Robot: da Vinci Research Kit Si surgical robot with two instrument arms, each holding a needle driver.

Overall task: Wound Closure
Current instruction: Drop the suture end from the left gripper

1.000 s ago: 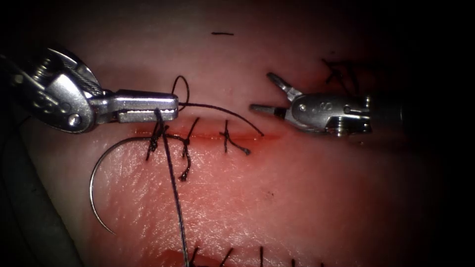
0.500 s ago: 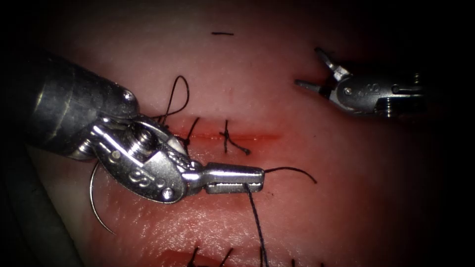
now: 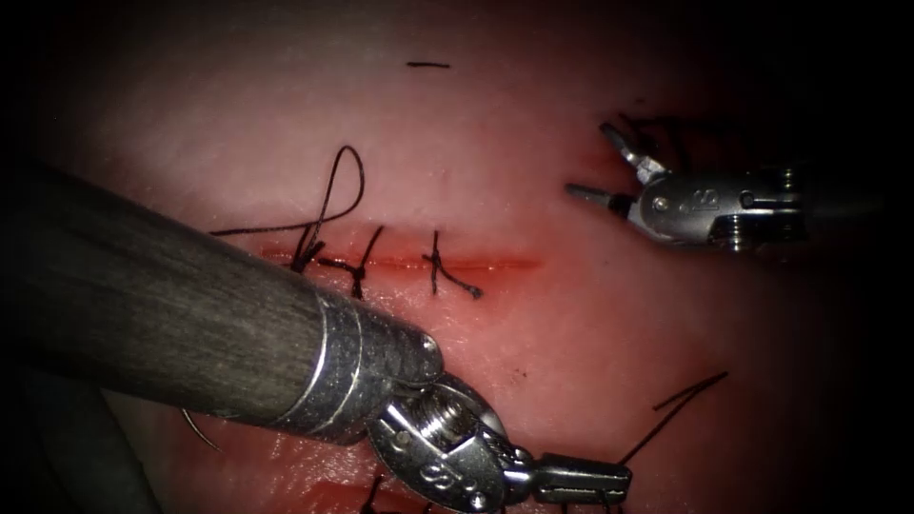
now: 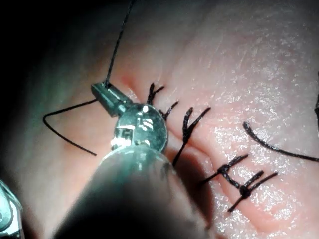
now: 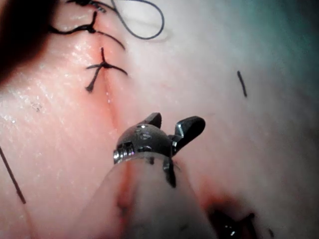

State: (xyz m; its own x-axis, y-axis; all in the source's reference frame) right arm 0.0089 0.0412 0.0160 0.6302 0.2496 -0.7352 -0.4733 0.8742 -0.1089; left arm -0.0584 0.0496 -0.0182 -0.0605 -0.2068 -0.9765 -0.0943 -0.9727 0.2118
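Below the cut point(image 3: 419, 259), thread point(image 3: 666, 419) is pinched in the left tool point(image 3: 609, 481), its jaws pressed together; the free end trails toward the right tool point(image 3: 595, 167), spread and empty above-right of the cut. The needle point(image 3: 198, 430) lies free on the tissue point(image 3: 590, 324), below-left of the cut.
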